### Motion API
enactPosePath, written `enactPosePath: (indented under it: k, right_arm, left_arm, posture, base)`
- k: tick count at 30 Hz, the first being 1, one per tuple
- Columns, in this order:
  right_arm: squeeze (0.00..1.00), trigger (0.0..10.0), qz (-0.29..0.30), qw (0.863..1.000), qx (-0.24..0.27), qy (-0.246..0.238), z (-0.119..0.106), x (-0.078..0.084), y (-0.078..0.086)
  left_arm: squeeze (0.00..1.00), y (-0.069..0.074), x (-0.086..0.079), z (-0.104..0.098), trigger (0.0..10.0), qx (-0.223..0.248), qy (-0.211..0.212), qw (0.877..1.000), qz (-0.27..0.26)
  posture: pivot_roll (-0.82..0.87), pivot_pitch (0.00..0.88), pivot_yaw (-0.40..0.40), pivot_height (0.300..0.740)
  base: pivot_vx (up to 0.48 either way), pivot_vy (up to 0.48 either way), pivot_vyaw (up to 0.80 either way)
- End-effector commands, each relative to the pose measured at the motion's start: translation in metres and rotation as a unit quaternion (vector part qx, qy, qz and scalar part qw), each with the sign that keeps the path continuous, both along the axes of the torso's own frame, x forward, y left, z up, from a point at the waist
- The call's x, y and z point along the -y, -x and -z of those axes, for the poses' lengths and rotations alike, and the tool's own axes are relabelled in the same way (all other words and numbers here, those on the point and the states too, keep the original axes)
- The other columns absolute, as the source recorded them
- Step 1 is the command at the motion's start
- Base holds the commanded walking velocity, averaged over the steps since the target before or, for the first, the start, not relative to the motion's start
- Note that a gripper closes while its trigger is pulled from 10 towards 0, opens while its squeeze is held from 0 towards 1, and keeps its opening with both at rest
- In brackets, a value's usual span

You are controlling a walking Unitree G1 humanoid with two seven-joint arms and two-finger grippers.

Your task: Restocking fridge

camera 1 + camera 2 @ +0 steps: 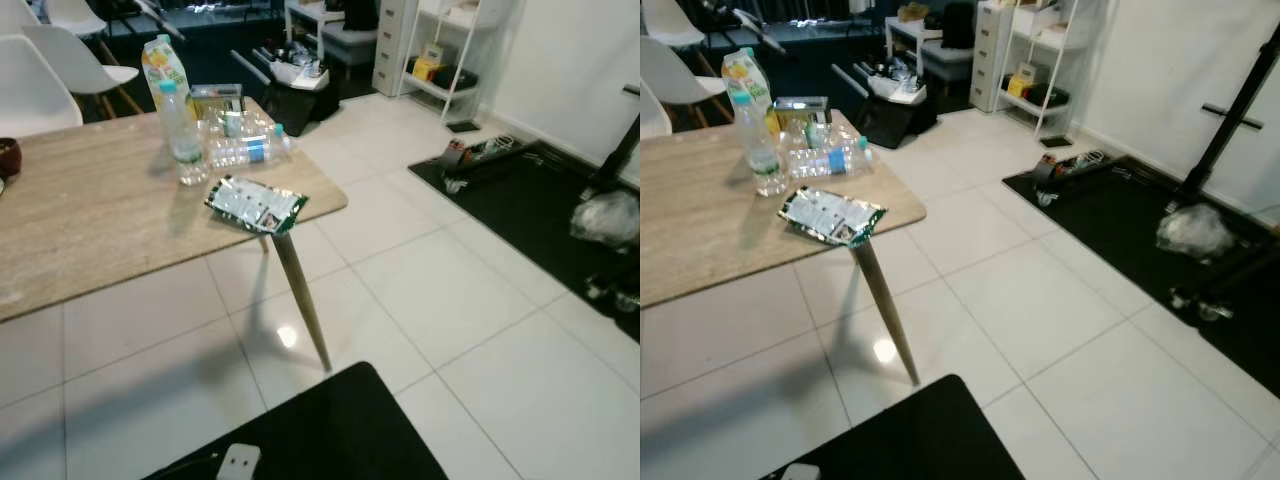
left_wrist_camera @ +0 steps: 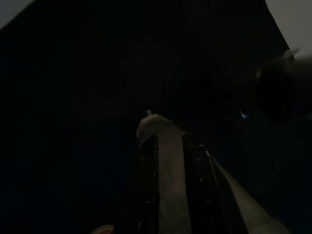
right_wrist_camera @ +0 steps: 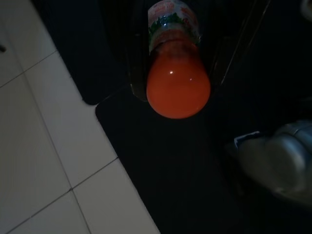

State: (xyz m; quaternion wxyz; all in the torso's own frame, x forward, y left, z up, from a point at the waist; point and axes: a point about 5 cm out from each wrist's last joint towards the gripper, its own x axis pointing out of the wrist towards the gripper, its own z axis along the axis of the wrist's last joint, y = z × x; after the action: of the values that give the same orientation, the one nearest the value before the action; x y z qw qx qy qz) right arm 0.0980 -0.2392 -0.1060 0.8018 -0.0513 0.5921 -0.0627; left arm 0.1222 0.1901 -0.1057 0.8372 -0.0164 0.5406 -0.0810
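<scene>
Because it looks full, the orange bottle point(image 3: 178, 73) clamped between the right gripper point(image 3: 178, 58) fingers should be heavy, stiff and slick, hanging over a dark mat point(image 3: 161, 161); I cannot tell the left gripper's point(image 2: 168, 146) state. More groceries sit on the table point(image 1: 90, 210).

Orange drink bottle point(image 3: 177, 73) held between end effector fingers — bottom outward.

Between your right gripper's point(image 3: 173, 73) black fingers you see an orange juice bottle point(image 3: 176, 73), green-and-white label, over a dark mat.
</scene>
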Motion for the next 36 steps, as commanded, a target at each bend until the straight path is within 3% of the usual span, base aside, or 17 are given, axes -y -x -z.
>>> enactPosePath:
  k: [1, 15, 36]
  right_arm:
    - [0.00, 10.0, 0.005, 1.000, 0.000, 0.002, -0.0008, 0.0031, 0.0001]
    - [0.00, 10.0, 0.016, 1.000, 0.006, -0.001, -0.0003, 0.0010, -0.0003]
    - [0.00, 10.0, 0.012, 1.000, 0.010, -0.002, -0.0015, 0.0015, -0.0047]
  left_arm:
    - [0.00, -0.0034, 0.0014, -0.0008, 10.0, 0.004, -0.001, 1.000, 0.004]
    - [0.00, -0.0051, 0.0006, -0.0015, 10.0, 0.005, -0.005, 1.000, 0.017]
    - [0.00, -0.0034, 0.0037, -0.0005, 10.0, 0.002, -0.002, 1.000, 0.017]
  posture:
    - [0.02, 0.000, 0.001, 0.740]
    - [0.03, 0.000, 0.004, 0.740]
    - [0.03, 0.000, -0.003, 0.740]
  base:
    - [0.000, 0.000, -0.80]
    - [0.000, 0.000, -0.80]
    - [0.000, 0.000, 0.00]
